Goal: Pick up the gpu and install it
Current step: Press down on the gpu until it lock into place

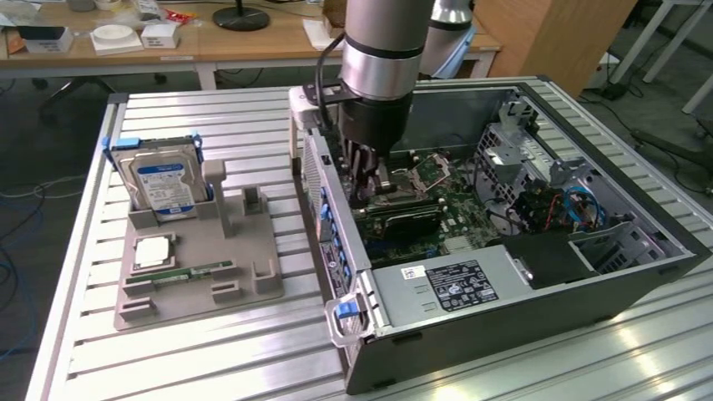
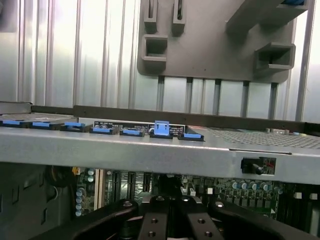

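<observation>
labels on hard drive (image 1: 160,182), power supply (image 1: 455,286), illegible

Gpu (image 1: 399,219): small flat card w/ a black boxy cooler on one face; a strip of green board shows along its lower edge. The bracket end can't be made out. It sits inside the open PC case (image 1: 624,284), over the green motherboard (image 1: 462,213), approx. mid-case, nearer the case's left wall than its right-hand drive bays. Pose: on edge, long side running roughly left-right, cooler face toward the near side, about level, no obvious tilt. Lower edge is down at the board; can't tell if it's fully seated in a slot. Top edge meets the closed fingers of the gripper (image 1: 373,194), which comes straight down onto it from above.
</observation>
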`<control>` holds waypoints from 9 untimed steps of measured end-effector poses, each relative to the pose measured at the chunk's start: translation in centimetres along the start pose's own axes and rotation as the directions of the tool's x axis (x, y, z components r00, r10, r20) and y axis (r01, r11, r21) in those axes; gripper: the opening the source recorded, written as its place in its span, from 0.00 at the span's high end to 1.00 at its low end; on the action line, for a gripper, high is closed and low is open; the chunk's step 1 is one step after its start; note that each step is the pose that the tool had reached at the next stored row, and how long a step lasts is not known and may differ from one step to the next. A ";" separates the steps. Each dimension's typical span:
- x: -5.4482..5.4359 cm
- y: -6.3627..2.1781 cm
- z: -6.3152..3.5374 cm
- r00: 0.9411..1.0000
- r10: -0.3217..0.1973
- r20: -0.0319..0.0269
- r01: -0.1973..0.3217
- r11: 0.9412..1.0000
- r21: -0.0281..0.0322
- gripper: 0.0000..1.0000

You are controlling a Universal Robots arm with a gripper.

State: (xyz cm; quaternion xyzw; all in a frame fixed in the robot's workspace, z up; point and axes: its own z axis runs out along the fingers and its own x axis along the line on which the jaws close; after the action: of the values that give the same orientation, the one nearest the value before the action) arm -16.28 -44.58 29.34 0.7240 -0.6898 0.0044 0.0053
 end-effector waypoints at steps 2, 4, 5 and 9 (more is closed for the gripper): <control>0.0 -0.14 0.23 1.000 0.000 0.000 0.000 1.000 0.000 0.90; 0.0 -0.20 0.59 1.000 0.000 0.000 0.000 1.000 0.000 0.90; 0.0 -0.20 0.78 1.000 0.000 0.000 0.000 1.000 0.000 0.90; 0.0 -0.57 1.01 1.000 0.000 0.000 0.000 1.000 0.000 0.90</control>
State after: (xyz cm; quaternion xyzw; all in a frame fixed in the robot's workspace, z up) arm -15.71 -44.56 28.32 0.7239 -0.6898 0.0044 0.0055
